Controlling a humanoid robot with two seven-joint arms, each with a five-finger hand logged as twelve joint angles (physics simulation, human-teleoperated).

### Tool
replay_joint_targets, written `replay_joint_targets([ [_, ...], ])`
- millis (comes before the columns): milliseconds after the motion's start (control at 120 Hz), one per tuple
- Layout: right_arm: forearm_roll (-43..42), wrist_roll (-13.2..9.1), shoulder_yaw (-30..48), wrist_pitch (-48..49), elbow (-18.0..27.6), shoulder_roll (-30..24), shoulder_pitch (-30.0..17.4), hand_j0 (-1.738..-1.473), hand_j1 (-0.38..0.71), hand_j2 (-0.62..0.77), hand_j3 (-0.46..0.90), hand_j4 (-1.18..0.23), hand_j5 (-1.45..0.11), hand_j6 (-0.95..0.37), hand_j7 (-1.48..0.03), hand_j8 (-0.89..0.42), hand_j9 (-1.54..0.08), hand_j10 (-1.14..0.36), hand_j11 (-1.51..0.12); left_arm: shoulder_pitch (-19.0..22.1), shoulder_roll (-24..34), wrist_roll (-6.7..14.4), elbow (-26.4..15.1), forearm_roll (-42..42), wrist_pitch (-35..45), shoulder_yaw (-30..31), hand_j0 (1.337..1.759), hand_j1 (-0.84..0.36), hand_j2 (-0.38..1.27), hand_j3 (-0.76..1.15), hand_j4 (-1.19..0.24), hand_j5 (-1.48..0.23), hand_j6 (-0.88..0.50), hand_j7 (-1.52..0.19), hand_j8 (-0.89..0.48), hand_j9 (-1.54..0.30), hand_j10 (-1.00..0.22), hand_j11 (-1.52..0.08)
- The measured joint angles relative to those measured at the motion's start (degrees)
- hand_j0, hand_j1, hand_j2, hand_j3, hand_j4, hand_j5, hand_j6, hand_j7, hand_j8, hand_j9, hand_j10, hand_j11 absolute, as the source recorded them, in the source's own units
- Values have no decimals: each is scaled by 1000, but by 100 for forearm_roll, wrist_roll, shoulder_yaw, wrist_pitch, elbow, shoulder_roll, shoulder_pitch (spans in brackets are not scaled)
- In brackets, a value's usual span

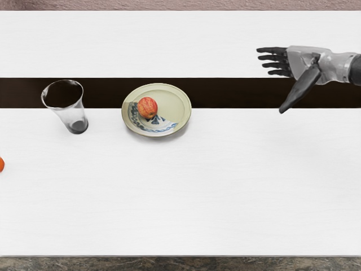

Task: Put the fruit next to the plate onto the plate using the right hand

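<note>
On your table (225, 197), the plate (180, 101) already carries the fruit. Your right hand (287, 63) hangs well apart to its right, fingers spread, holding nothing. A reach across risks tipping the glass (66, 106) left of the plate. The apple (147, 107) sits off-centre; a nudge could roll it off. Don't chase the small orange thing (1, 164) at the left edge.

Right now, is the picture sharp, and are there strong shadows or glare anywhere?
Head view: soft, even light, no strong glare on the table; the plate casts only a faint shadow at its lower rim; the glass is dark at its base; the apple and open right hand look sharp; the left edge crops an orange thing.
</note>
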Motion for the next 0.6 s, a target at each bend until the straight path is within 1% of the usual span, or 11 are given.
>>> replay_joint_targets([
  [108, -14, 0, -94, 0, 26, 194, -53, -1658, -349, 1, 0, -1, 0, -1, 0, -1, 0, 0, 0, 3, 0, 0, -2, -2, 1, 3, 1658, 335, 3, 0, -13, -16, -13, -16, -13, -16, -13, -16],
  [233, -22, 0, -100, 0, 32, 278, -72, -1658, -349, 1, 0, -1, 0, -2, 0, -1, 0, -1, 0, 32, 0, 2, -15, -13, 2, 0, 1658, 334, 3, 0, -13, -16, -13, -16, -13, -16, -13, -16],
  [400, -24, 0, -53, 0, -10, 258, -75, -1658, -349, 1, 0, -1, 0, -2, 0, -1, 0, -1, 0, -9, 0, 1, -15, -1, 8, 2, 1658, 335, 3, 0, -13, -16, -13, -16, -13, -16, -13, -16],
  [600, -25, 0, 7, 0, -48, 202, -75, -1658, -349, 1, 0, -1, 0, -1, 0, -1, 0, 0, 0, 57, 0, 22, -67, -49, 15, -10, 1658, 334, 3, 0, -13, -16, -13, -16, -13, -16, -13, -16],
])
